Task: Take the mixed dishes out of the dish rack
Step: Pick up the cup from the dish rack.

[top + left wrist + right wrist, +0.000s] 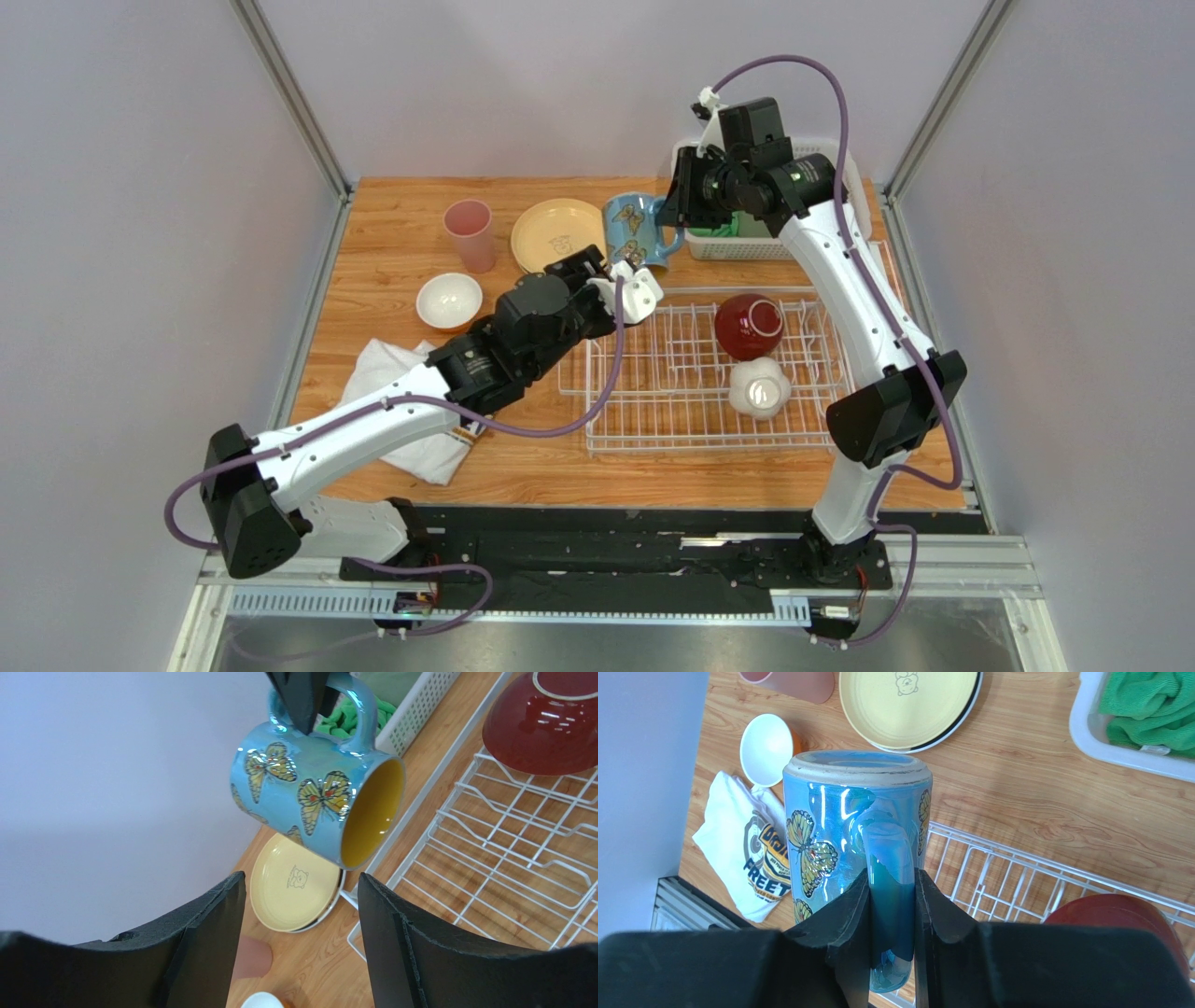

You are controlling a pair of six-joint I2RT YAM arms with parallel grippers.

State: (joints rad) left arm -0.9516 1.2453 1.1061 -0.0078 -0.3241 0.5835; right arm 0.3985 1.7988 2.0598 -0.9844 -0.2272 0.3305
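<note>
Just beyond the far left corner of the dish rack (701, 406), lifted clear of the table (407, 210): light-blue mug (638, 231), pinched by its handle in the right tool (683, 210). Clamps on the handle loop, seemingly because nothing else on so wide a body fits between those jaws. Hence the sideways hang, yellow inside turned toward the rack side. Probably on its way to the unloaded group alongside.

Left tool (631, 291): spread wide, gripping nothing, poised at the rack's corner just beside the mug. Likely waiting to receive it or to reach back in; cannot tell which.

Already out on the table, grouped to the left: tan plates (557, 233) stacked, pink cup (470, 234), small bowl, white inside and orange outside (798, 742). Left inside the rack: dark red bowl (748, 325), upended as if to drain, and a white vessel (759, 388) near it, kind unclear.

Writing and marks: butterflies on the mug, no words. Small bear-like figure on the top plate, no lettering legible. On the T-shirt (407, 406), partly folded print reading roughly "FREE…", the rest hidden. Plain white basket (744, 245) holding green cloths (1151, 707), no label visible.
</note>
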